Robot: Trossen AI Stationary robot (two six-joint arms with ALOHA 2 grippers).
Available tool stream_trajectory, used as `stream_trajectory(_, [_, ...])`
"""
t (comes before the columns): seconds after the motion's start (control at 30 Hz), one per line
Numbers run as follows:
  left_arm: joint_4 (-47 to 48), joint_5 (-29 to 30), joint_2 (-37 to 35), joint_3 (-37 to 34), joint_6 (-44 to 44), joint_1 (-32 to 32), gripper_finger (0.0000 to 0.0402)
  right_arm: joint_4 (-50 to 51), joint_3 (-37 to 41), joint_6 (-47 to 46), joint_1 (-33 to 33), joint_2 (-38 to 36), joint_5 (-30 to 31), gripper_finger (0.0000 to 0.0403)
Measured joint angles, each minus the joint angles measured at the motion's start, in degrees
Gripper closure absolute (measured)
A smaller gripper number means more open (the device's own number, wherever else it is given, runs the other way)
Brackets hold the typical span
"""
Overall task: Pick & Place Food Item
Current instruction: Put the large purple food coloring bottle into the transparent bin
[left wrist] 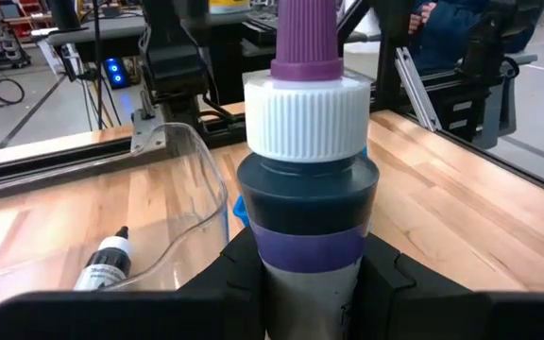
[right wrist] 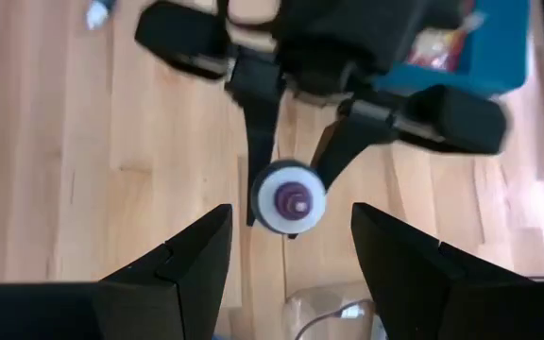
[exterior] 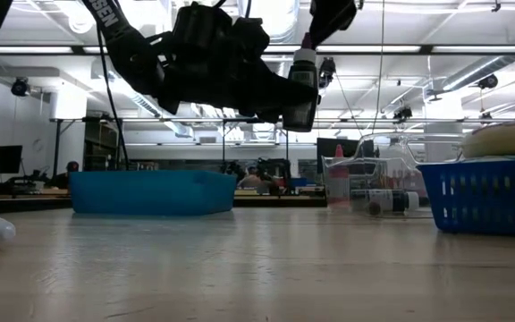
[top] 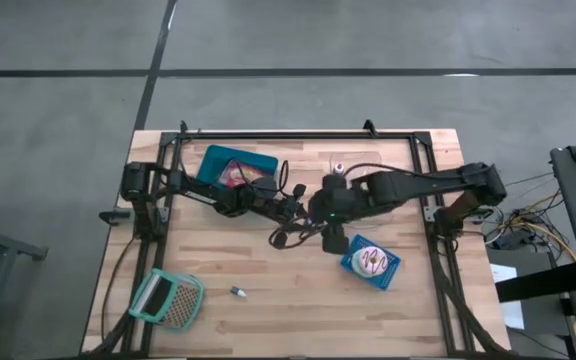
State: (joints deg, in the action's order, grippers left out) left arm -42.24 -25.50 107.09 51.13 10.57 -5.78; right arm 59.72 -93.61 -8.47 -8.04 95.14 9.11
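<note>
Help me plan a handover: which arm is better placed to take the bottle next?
Right. The left pincer is shut on the bottle low on its body, leaving the white cap free. The right pincer is open and looks straight down on that cap.

Only partial text readable: white letters "SEN" on the dark arm link [exterior: 107, 12] in the low view, at about 11 o'clock of the frame, rest of the word cut off. The small bottle [left wrist: 103, 265] lying in the clear bin in the left wrist view, about 8 o'clock, has a printed label, too small to read. Nothing else legible.
</note>
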Motion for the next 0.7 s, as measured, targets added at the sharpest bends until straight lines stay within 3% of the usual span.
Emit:
stream_trajectory(0.53, [-0.07,0.02,-0.02,-0.04,0.39,0.00,0.0315,1.41,-1.52,2.25,1.56,4.39,-2.10,0.0189])
stream_trajectory(0.7, [-0.08,0.03,-0.02,-0.04,0.39,0.00,0.0315,1.30,-1.52,2.68,1.61,4.51,-2.09,0.0207])
